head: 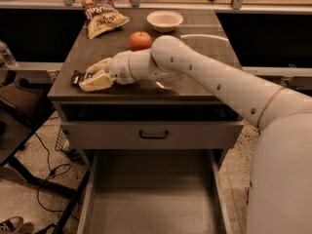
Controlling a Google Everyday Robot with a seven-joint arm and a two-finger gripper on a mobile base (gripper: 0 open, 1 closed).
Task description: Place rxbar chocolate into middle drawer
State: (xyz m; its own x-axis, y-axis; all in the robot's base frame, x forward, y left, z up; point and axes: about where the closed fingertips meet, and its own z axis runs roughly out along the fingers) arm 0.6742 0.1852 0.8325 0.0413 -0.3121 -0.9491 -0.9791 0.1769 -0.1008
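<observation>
the white two-finger gripper (93, 75) sits low on the brown countertop (195, 48), with the flat dark-wrapped rxbar chocolate (77, 77) at its tip; whether it pinches the bar, i cannot tell. the wide grey metal middle drawer (151, 199) stands open below it.

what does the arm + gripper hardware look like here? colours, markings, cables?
Arm: smooth white rounded shell in thick tubular segments, small dark dots along it, thin tan bands at the joints. No loose cables show on it. Gripper: cream, yellower than the arm shell, sitting at the front-left of the cabinet top.
</observation>
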